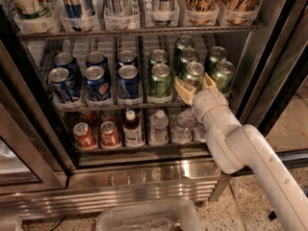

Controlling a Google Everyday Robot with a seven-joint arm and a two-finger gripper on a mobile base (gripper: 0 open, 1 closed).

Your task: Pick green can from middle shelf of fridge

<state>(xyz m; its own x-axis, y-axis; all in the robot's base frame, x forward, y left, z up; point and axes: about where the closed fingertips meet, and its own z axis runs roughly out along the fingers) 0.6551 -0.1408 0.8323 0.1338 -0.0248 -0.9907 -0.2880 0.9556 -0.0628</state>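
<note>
- Jaws stood spread, one tan finger [183, 89] on either side of the green can [194, 72]. Whether the pads touched its wall could not be told, as the wrist hid the lower can.
- Gripper [195, 83] was at the front edge of the middle shelf [110, 105], right-hand half, inside the fridge [144, 179].
- Target can stood upright at the front of its lane, with green neighbours [160, 80] just beside it on both sides and blue cans [97, 83] further left.
- Handling, judged: a thin-walled can that is stiff if full, moderately heavy, smooth and probably slippery. Best held across mid-body with moderate squeeze, then lifted clear of the lane lip.
- Arm [240, 153] reached up from lower right, wrist angled in toward the shelf front.
</note>
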